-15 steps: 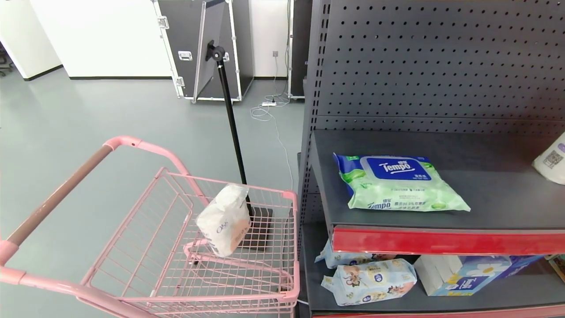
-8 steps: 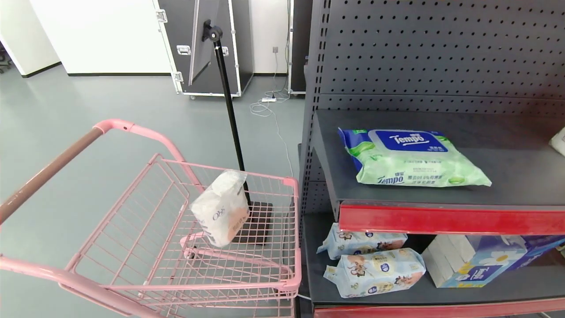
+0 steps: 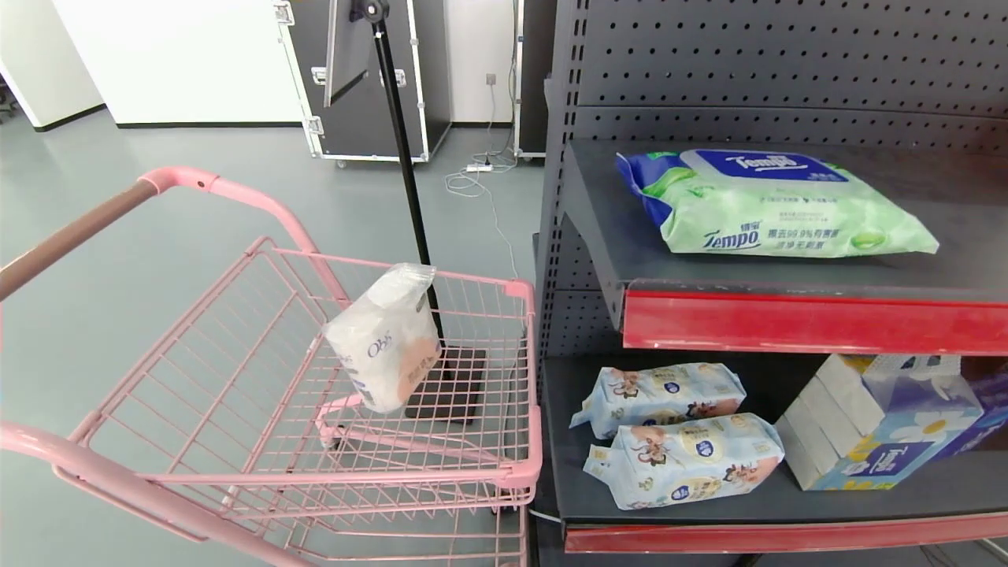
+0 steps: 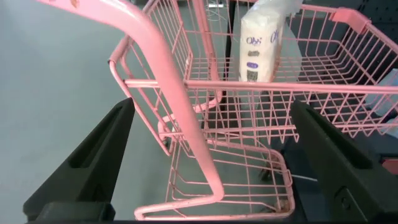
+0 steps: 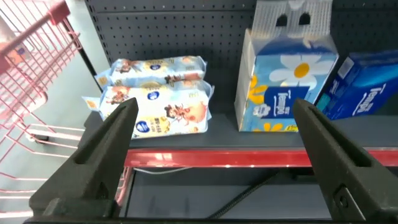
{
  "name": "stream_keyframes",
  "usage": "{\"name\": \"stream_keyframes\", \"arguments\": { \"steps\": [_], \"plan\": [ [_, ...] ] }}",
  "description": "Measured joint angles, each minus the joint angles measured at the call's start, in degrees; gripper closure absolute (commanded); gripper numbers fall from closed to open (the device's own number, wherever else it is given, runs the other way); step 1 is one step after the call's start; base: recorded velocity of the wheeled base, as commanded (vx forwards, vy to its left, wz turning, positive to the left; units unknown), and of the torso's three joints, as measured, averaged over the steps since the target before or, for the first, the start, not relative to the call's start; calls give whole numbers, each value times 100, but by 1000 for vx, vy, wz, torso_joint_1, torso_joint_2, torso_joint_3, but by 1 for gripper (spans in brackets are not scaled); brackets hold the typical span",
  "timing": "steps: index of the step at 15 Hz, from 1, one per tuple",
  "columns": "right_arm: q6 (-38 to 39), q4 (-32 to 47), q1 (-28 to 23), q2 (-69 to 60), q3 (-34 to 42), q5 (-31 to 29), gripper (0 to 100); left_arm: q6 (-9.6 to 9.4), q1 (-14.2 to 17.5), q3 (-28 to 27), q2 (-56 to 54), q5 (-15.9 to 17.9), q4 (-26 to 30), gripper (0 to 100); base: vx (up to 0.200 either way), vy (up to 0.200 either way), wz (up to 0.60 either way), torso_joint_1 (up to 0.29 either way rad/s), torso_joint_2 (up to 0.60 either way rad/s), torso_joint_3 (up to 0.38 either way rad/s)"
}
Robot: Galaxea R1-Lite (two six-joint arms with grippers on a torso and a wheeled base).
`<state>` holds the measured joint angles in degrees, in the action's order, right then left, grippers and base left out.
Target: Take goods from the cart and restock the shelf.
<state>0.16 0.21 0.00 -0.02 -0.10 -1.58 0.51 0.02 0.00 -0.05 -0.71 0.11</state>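
Note:
A pink wire cart (image 3: 520, 472) stands left of the dark shelf unit (image 3: 787, 323). One white soft pack (image 3: 384, 339) leans upright in the cart's basket, also the white pack (image 4: 261, 40) in the left wrist view. My left gripper (image 4: 211, 107) is open, out in front of the cart's handle bar (image 4: 168, 81) and holding nothing. My right gripper (image 5: 214, 106) is open, level with the lower shelf, facing two pale blue packs (image 5: 158, 102) and a blue tissue multipack (image 5: 289, 81). A green and blue wipes pack (image 3: 768, 205) lies on the upper shelf.
A black stand pole (image 3: 402, 150) with a base plate rises just behind the cart. Black flight cases (image 3: 370, 79) and floor cables (image 3: 480, 185) are farther back. Open grey floor lies to the cart's left. The lower shelf has a bare front strip (image 3: 709, 504).
The head camera has moved lower, so cart and shelf sit higher in the picture and more of the lower shelf shows. The goods themselves have not moved.

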Motion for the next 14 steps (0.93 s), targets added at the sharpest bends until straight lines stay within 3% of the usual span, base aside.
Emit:
{"name": "stream_keyframes", "arguments": {
  "steps": [2, 5, 6, 10, 12, 14],
  "plan": [
    [-16, -2, 0, 0, 0, 4, 0, -7, -2, 0, 0, 33, -1, 0, 0, 0, 0, -32, 171, 125],
    [-16, -2, 0, 0, 0, 6, 0, -54, -10, -27, 5, 480, -13, 0, 0, 0, 0, -7, 25, 20],
    [-16, -2, 0, 0, 0, 6, 0, 15, -24, -176, 38, 590, -16, 0, 0, 0, 0, 0, 0, 0],
    [-16, -2, 0, 0, 0, 15, 0, 786, -148, -1968, 1286, 913, -84, 0, 0, 0, 0, 0, 0, 0],
    [-9, -5, 0, 0, 0, 15, 0, 1026, -266, -2765, 2805, 1039, -423, 0, 0, 0, 0, 0, 0, 0],
    [2, -5, 0, 0, 0, 17, 0, 1119, -429, -3244, 4459, 1143, -1174, 0, 0, 0, 0, 0, 0, 0]
  ]
}}
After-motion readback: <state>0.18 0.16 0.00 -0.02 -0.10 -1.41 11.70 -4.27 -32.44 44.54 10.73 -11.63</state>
